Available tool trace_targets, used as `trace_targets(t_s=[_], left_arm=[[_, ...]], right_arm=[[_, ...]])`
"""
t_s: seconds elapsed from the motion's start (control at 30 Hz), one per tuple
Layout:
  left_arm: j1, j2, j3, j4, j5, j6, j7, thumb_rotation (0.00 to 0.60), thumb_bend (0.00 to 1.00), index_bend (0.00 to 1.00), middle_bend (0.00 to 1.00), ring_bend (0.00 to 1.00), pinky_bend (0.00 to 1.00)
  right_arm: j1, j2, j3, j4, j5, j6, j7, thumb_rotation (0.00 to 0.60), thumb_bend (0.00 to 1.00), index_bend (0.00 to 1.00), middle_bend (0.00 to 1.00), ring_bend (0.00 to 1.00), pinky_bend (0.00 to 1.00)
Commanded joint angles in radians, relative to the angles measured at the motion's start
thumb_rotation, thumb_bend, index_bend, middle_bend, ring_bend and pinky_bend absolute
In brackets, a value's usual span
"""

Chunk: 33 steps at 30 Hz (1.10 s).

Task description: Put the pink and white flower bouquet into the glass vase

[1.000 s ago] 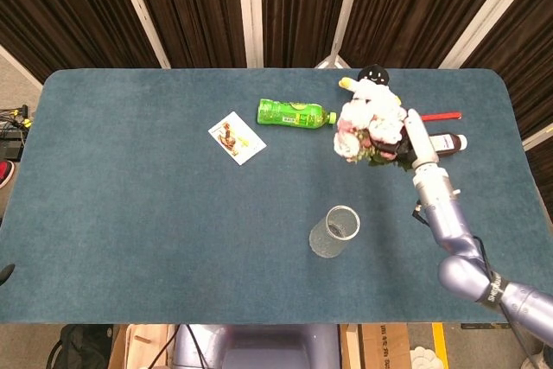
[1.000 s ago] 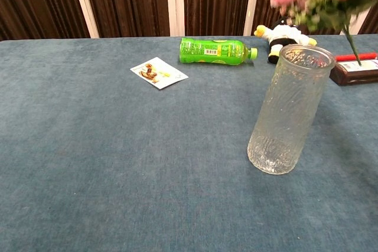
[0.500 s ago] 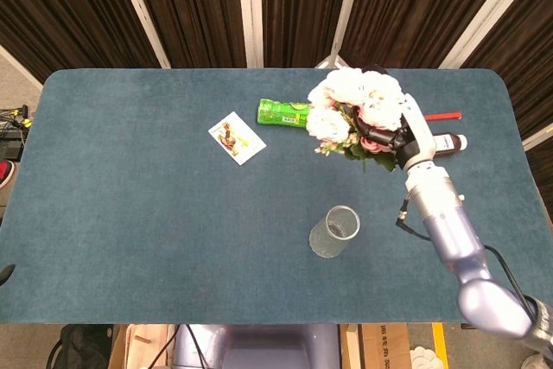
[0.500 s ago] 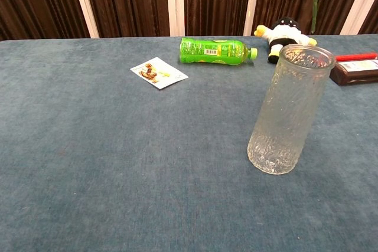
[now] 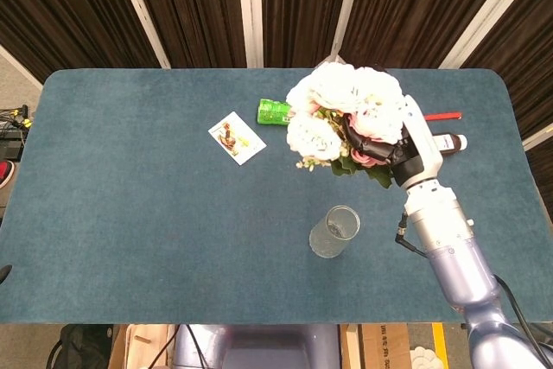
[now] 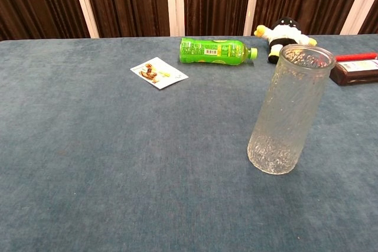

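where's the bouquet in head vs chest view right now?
Head view: bouquet right of centre near the table's far edge, held up by the right robot hand, beyond the vase.
Chest view: blooms not in it; only a green bit, maybe a leaf, at the top edge.
Shared landmark: vase, also the green bottle.

We counted one pink and white flower bouquet (image 5: 346, 114), one clear textured glass vase (image 6: 289, 110), one green plastic bottle (image 6: 215, 51) and one small printed card (image 6: 158, 72). We also counted one black, white and yellow plush toy (image 6: 284, 38), one dark brown bottle with a white label (image 6: 357, 71) and one red pen (image 6: 356, 56).
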Motion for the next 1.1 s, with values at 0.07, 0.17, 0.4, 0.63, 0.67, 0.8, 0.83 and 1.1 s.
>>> trace_targets(t_s=[0.07, 0.17, 0.4, 0.63, 0.67, 0.8, 0.83, 1.1], left_arm=[[0.001, 0.001, 0.0, 0.002, 0.001, 0.002, -0.003, 0.6, 0.17, 0.15, 0.0, 0.0, 0.0], [0.0, 0.001, 0.0, 0.002, -0.001, -0.002, -0.004, 0.6, 0.17, 0.15, 0.0, 0.0, 0.0], [0.0, -0.002, 0.0, 0.002, 0.001, 0.001, 0.003, 0.6, 0.17, 0.15, 0.0, 0.0, 0.0], [0.0, -0.007, 0.001, 0.0, 0.002, 0.001, 0.015, 0.6, 0.17, 0.15, 0.0, 0.0, 0.0], [0.0, -0.007, 0.001, -0.001, 0.002, 0.002, 0.015, 0.6, 0.17, 0.15, 0.0, 0.0, 0.0], [0.002, -0.007, 0.0, -0.001, -0.001, 0.004, 0.013, 0.6, 0.17, 0.15, 0.0, 0.0, 0.0], [0.002, -0.007, 0.0, -0.001, -0.001, 0.003, 0.013, 0.6, 0.17, 0.15, 0.0, 0.0, 0.0], [-0.002, -0.01, -0.001, 0.0, -0.002, -0.002, 0.021, 0.6, 0.17, 0.15, 0.0, 0.0, 0.0]], right_arm=[[-0.045, 0.017, 0.001, 0.0, -0.024, -0.07, 0.068, 0.6, 0.51, 0.47, 0.44, 0.49, 0.15], [-0.089, 0.036, -0.009, 0.0, -0.066, -0.106, 0.099, 0.6, 0.51, 0.47, 0.44, 0.49, 0.15], [-0.179, 0.058, -0.024, 0.0, -0.168, -0.166, 0.186, 0.6, 0.51, 0.47, 0.44, 0.49, 0.15], [-0.261, 0.052, -0.059, 0.0, -0.307, -0.187, 0.254, 0.6, 0.51, 0.47, 0.44, 0.49, 0.15], [-0.272, 0.05, -0.064, 0.0, -0.327, -0.192, 0.267, 0.6, 0.51, 0.47, 0.44, 0.49, 0.15], [-0.311, 0.039, -0.085, 0.0, -0.414, -0.201, 0.307, 0.6, 0.51, 0.47, 0.44, 0.49, 0.15], [-0.316, 0.036, -0.09, 0.0, -0.428, -0.201, 0.312, 0.6, 0.51, 0.47, 0.44, 0.49, 0.15], [-0.341, 0.033, -0.134, 0.0, -0.497, -0.227, 0.376, 0.6, 0.52, 0.47, 0.44, 0.49, 0.16]])
